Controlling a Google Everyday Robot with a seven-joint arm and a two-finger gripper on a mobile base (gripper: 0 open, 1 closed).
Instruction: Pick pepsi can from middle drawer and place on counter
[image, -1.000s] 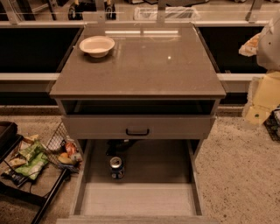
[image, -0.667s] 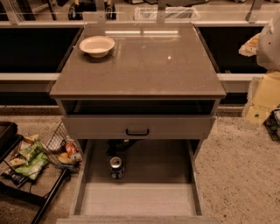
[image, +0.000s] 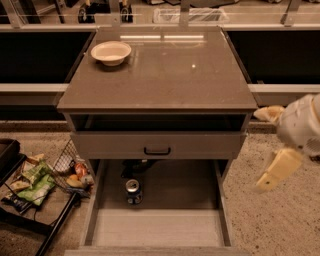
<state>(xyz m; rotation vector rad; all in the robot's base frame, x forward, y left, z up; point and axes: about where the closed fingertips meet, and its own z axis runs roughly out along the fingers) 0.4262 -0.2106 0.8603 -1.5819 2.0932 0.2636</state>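
- Dropping lower along the right edge of the frame, the gripper (image: 261, 150) is now hanging beside the cabinet, about level with the upper drawer front, where a moment ago it was sitting up by the counter (image: 165, 75).
- Its two pale fingers are standing wide apart, with nothing between them.
- Everything else is staying put since then.
- Down at the bottom centre, the middle drawer (image: 165, 192) is lying pulled well out, and it is holding the pepsi can (image: 133, 191), which is standing upright towards the back left of its floor, silver top showing.
- Above it, a grey drawer front with a black handle (image: 157, 150) is jutting out slightly.
- At the counter's upper left corner a pale bowl (image: 111, 51) is sitting.
- On the floor at the left, a wire basket (image: 67, 162) is carrying snack packets (image: 31, 181).
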